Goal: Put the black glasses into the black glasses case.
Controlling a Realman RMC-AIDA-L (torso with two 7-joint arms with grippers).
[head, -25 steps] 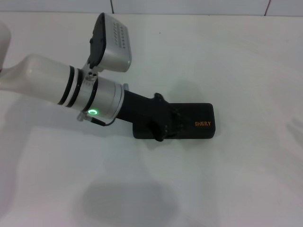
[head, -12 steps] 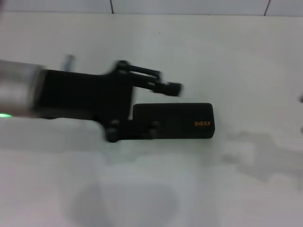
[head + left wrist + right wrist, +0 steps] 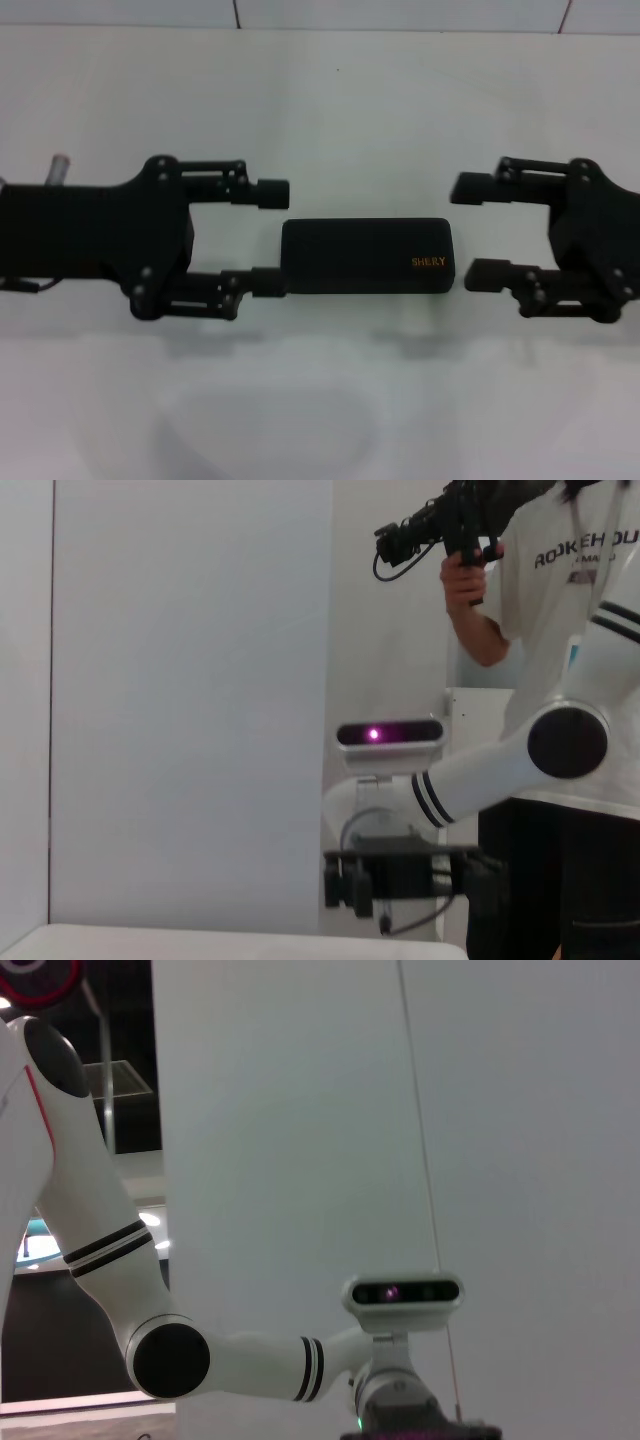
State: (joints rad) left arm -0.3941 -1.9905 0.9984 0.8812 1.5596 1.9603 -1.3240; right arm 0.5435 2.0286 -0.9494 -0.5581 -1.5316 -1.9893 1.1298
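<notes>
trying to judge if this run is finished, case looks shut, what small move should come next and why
Probably just draw both arms back from the black glasses case. It lies closed on the table, no glasses are in view, and the left pincer and right pincer sit open at its two ends, holding nothing.

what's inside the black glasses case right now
Cannot tell: the black glasses case lies shut on the table, lid hiding its inside. No glasses show anywhere.

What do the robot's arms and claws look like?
Each tool, left and right, is chunky matte black, with two jointed fingers showing small bolts. The arms are glossy white tubes with black bands and round black joint caps; a thin dark cable trails beside the left tool.
</notes>
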